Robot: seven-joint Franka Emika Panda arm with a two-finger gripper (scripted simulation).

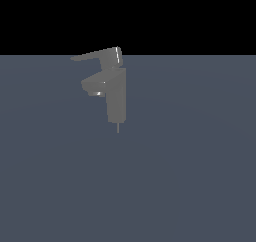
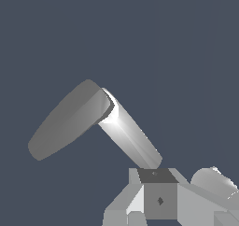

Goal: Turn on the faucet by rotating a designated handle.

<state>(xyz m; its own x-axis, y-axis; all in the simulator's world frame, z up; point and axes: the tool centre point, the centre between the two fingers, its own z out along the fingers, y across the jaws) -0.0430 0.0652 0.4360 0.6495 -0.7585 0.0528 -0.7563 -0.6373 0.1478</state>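
The faucet [image 1: 116, 98] is a small grey tap with a boxy upright column, standing in the exterior view's upper middle. A stubby spout [image 1: 92, 86] juts toward that view's left, and a thin pin shows under the column. The handle [image 1: 92, 55] is a thin flat lever on top, tapering to a point toward the exterior view's left. In the wrist view the handle [image 2: 67, 124] appears as a flat grey blade joined to a bright grey body. Pale blocky parts of my gripper [image 2: 159, 199] show at the edge of the wrist view, close to that body. The jaw gap is hidden. No arm appears in the exterior view.
A plain dark blue-grey floor [image 1: 190, 176] surrounds the faucet, with a black background above it. A rounded pale grey part [image 2: 215, 185] sits beside the gripper blocks in the wrist view.
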